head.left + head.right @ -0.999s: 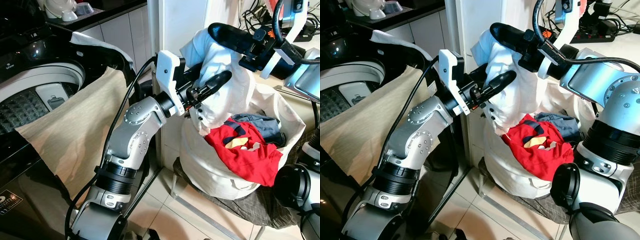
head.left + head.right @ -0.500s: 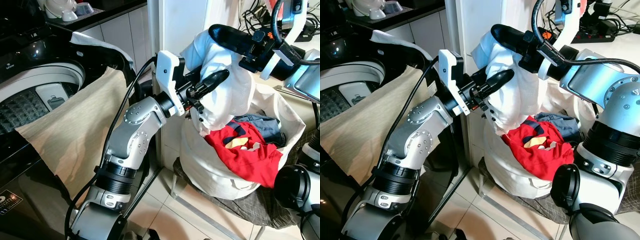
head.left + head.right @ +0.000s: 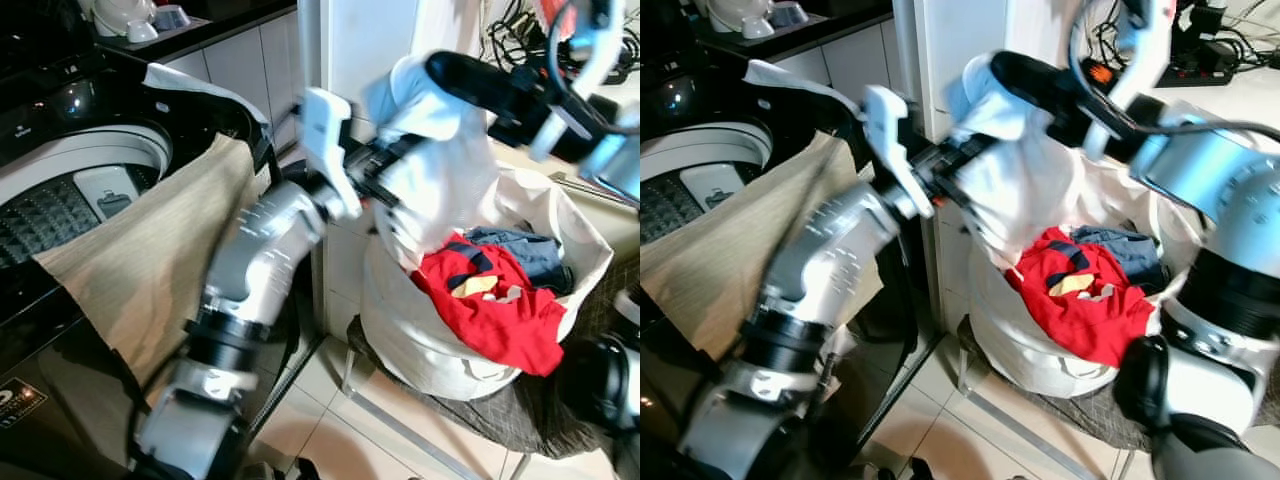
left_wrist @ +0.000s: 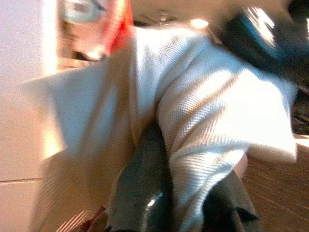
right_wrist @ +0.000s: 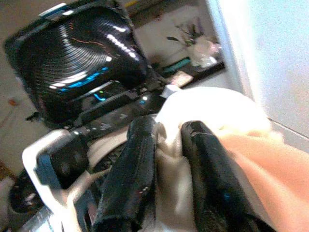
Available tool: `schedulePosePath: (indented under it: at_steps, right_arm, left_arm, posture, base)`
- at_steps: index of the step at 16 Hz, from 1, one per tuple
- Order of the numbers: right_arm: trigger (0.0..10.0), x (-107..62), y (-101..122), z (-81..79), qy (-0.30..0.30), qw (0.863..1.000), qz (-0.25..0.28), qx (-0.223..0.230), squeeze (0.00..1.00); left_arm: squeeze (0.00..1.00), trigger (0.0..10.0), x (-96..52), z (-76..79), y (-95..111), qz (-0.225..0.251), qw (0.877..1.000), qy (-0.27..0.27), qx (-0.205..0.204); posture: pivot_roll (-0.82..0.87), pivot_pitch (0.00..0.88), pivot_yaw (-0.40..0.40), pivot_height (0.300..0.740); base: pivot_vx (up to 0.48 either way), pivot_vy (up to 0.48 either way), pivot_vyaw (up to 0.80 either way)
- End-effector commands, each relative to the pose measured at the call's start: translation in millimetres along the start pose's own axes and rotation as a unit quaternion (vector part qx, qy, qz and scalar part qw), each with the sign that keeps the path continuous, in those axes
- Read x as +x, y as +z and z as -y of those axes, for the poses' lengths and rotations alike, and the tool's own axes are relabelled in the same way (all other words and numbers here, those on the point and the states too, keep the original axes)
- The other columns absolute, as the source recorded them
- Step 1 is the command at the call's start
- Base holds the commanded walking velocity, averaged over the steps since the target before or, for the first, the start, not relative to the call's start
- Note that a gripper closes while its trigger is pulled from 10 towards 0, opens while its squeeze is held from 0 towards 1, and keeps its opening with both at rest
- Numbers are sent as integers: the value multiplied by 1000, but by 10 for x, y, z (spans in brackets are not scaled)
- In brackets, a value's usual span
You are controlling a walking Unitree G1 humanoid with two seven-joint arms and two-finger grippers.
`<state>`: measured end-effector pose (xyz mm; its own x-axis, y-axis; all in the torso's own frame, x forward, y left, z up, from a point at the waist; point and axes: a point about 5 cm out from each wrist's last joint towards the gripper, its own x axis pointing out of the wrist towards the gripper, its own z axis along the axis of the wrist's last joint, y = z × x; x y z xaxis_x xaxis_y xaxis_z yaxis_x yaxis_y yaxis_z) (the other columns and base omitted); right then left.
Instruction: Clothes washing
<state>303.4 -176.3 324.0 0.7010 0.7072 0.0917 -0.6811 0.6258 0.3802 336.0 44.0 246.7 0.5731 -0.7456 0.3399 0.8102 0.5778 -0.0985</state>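
On the robot's left, the top-loading washing machine (image 3: 70,190) is standing with its drum open and a big beige cloth (image 3: 150,270) is draping over its front edge, hanging down the dark front panel. Over on the right, the white laundry bag (image 3: 430,340) is sitting on a low frame, its mouth gaping, and a red garment (image 3: 490,310) is lying on top of the pile with a blue-grey piece (image 3: 520,250) tucked just behind it. Up above the bag, both arms are holding a white garment (image 3: 440,170) in the air between the fridge-white wall and the bag's rim. The left gripper (image 3: 385,160), blurred with motion, is reaching in from the machine side, and in the left wrist view its black fingers (image 4: 145,193) are pinching a fold of that white knit cloth. The right gripper (image 3: 470,80) is coming in from above, and in the right wrist view its two fingers (image 5: 130,164) are clamping a bunched strip of the same white cloth between them.
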Motion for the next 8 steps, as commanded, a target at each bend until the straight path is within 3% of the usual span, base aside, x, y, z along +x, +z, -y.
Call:
schedulePosePath:
  at_steps: [1,3,4,5,7,8]
  right_arm:
    - [10000,-48,28,-6,-6,1000,1,-18,1000]
    - [10000,-156,57,54,-35,998,0,-47,1000]
    - [10000,-267,135,119,-72,994,14,-82,1000]
    - [10000,-346,194,137,-80,992,26,-98,0]
    - [10000,-455,243,101,-65,990,37,-123,0]
    - [10000,-472,165,75,-54,989,15,-136,0]
  left_arm:
    - [0,0,-16,-109,138,19,999,23,23]
    - [0,0,-65,-276,286,25,997,48,51]
    - [0,0,-111,-435,441,28,994,71,83]
    - [0,0,-143,-532,566,33,990,87,105]
    - [0,0,-199,-732,907,46,973,140,179]
    - [0,0,-264,-927,1273,64,936,228,259]
  posture:
    - [-98,0,45,740]
    - [-93,0,48,740]
    - [-91,0,50,740]
    - [-92,0,53,740]
    - [-93,0,56,740]
    - [-91,0,61,740]
  base:
    - [0,0,0]
    - [0,0,0]
    - [0,0,0]
    - [0,0,0]
    - [0,0,0]
    - [0,0,0]
